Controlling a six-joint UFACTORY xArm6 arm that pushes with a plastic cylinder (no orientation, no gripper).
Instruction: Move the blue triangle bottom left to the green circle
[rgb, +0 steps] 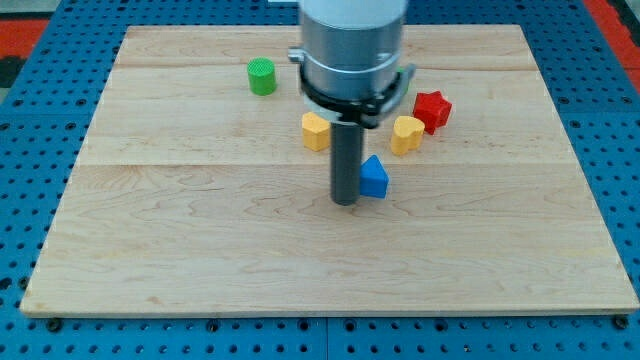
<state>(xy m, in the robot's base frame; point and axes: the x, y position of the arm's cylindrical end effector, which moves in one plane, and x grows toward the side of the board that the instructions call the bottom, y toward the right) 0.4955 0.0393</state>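
The blue triangle (374, 177) lies near the middle of the wooden board. The green circle (261, 76) stands well away toward the view's top left. My tip (345, 202) rests on the board just left of the blue triangle, touching or almost touching its left side. The rod rises from there into the grey arm head, which hides part of the board above.
A yellow block (315, 131) sits just above and left of the rod. A yellow heart (406, 134) and a red star (432, 109) lie to the upper right of the blue triangle. The wooden board (200, 250) lies on a blue pegboard.
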